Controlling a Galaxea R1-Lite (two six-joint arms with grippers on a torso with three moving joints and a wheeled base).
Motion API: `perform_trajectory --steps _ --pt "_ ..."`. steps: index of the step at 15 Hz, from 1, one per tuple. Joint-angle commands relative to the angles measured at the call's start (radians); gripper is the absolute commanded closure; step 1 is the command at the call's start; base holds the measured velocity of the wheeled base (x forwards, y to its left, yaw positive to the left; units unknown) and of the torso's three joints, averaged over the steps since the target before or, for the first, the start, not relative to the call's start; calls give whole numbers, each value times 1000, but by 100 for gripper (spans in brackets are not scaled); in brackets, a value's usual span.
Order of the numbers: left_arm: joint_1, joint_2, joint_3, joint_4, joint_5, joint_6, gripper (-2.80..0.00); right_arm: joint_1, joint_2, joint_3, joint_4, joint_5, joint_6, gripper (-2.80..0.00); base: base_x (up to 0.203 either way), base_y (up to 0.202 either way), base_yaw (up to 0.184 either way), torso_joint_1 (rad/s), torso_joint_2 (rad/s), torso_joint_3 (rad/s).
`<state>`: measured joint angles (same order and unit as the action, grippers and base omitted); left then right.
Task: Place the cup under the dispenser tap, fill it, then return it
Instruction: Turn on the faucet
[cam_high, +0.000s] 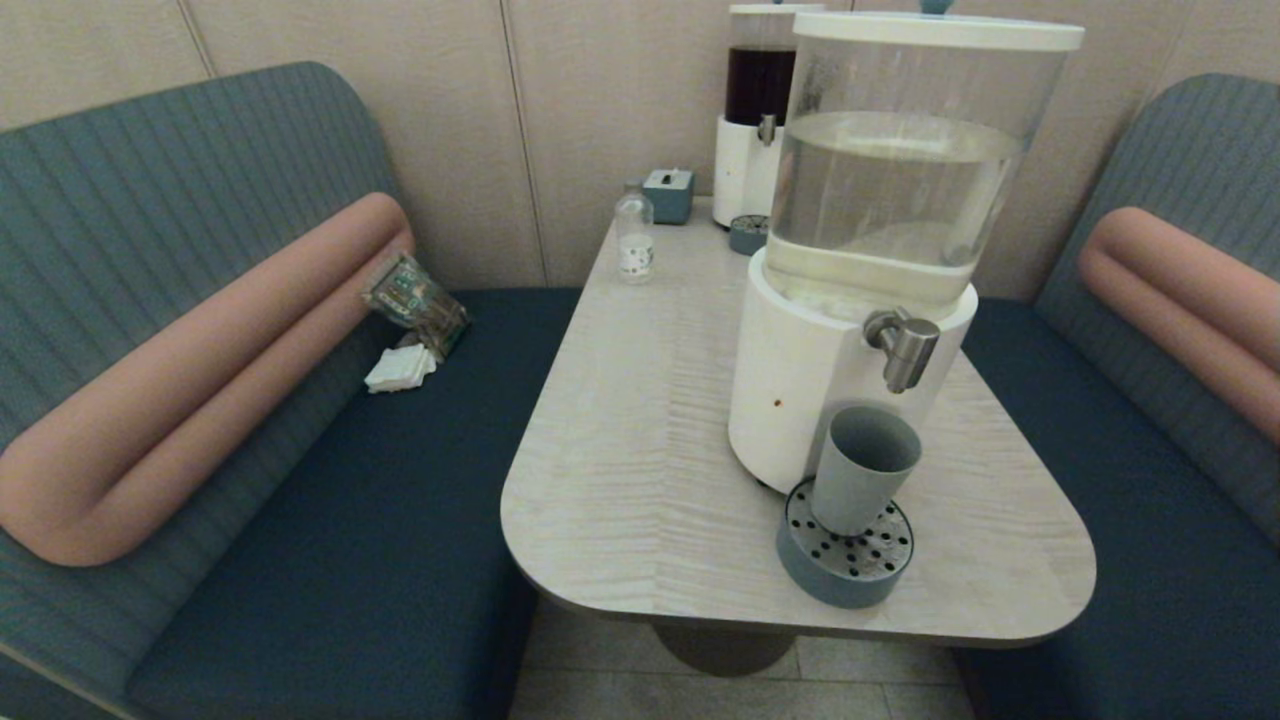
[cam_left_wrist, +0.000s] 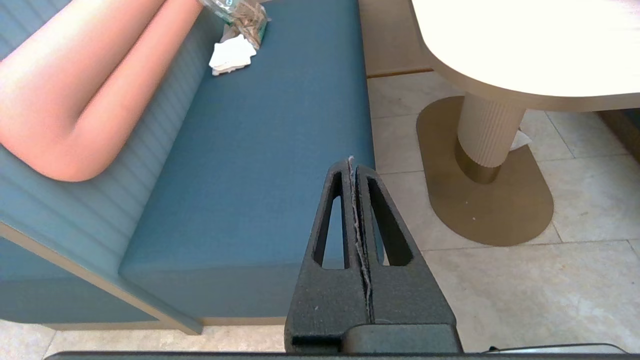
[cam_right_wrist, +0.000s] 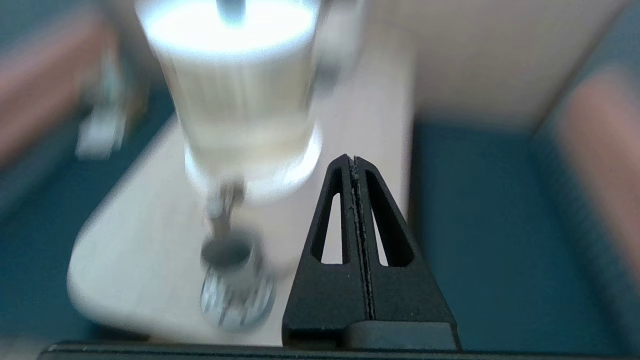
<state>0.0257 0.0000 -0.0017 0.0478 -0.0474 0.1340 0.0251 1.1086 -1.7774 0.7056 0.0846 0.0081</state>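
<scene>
The grey-green cup (cam_high: 862, 468) stands upright on a round perforated drip tray (cam_high: 846, 548), directly below the brushed-steel tap (cam_high: 903, 347) of the large white-based dispenser (cam_high: 880, 230). In the right wrist view the cup (cam_right_wrist: 227, 255) and tap (cam_right_wrist: 222, 205) appear blurred, off to one side of my right gripper (cam_right_wrist: 354, 161), which is shut on nothing and held back from the table. My left gripper (cam_left_wrist: 351, 162) is shut and empty, hanging over the bench seat and floor beside the table. Neither gripper shows in the head view.
A smaller dark-liquid dispenser (cam_high: 760, 110) with its own drip tray stands at the table's far end, beside a tissue box (cam_high: 668, 193) and a small clear bottle (cam_high: 634, 238). Snack packet (cam_high: 415, 300) and napkins (cam_high: 400, 368) lie on the left bench. The table pedestal (cam_left_wrist: 487, 135) stands on the floor.
</scene>
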Motion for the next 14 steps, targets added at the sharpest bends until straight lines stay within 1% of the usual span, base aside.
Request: perform_trajectory --steps 1,2,3,4,6,8,11,14 --pt "0 3 0 0 0 -1 0 101 257 -58 102 12 7 0 0 0 0 0 0 0" --pt "0 3 0 0 0 1 0 129 292 -60 119 31 29 0 0 0 0 0 0 0" --pt "0 3 0 0 0 1 0 149 319 -62 125 81 69 0 0 0 0 0 0 0" --pt "0 3 0 0 0 0 0 172 340 -66 128 117 91 0 0 0 0 0 0 0" --pt "0 3 2 0 0 1 0 216 371 -65 129 130 101 0 0 0 0 0 0 0" --pt "0 3 0 0 0 1 0 221 393 -59 129 138 103 0 0 0 0 0 0 0" --pt "0 3 0 0 0 1 0 228 415 -46 129 147 134 0 0 0 0 0 0 0" --pt "0 3 0 0 0 1 0 242 439 -40 145 158 143 0 0 0 0 0 0 0"
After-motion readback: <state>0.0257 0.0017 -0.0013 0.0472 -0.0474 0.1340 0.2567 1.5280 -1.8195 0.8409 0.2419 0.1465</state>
